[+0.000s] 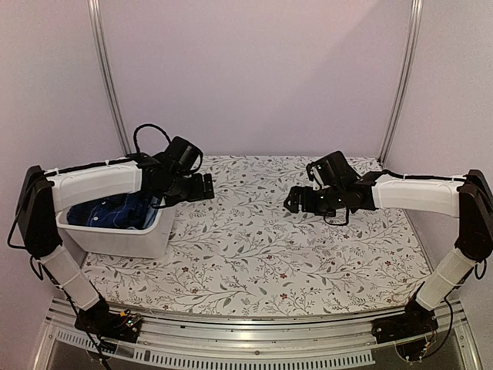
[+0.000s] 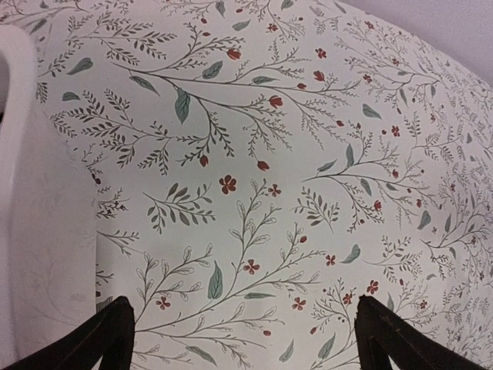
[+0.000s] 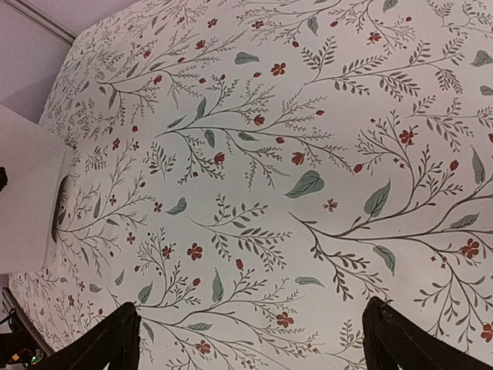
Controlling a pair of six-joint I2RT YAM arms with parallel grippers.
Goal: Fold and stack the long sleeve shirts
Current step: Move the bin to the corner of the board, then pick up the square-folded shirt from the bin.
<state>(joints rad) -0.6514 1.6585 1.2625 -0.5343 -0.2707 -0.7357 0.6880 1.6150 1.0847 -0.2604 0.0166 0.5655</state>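
Blue shirt cloth [image 1: 108, 212], with a few white buttons showing, lies bunched inside a white bin [image 1: 131, 240] at the left of the table. My left gripper [image 1: 206, 187] hovers just right of the bin's far corner; it is open and empty, and its fingertips [image 2: 104, 339] stand wide apart over the floral tablecloth. My right gripper [image 1: 294, 202] hovers over the middle right of the table, open and empty, with its fingertips [image 3: 397, 339] wide apart. No shirt shows in either wrist view.
A floral tablecloth [image 1: 254, 254] covers the table. The white bin's wall shows at the left edge of the left wrist view [image 2: 38, 231] and of the right wrist view [image 3: 27, 200]. Metal frame posts [image 1: 108, 77] stand at the back corners.
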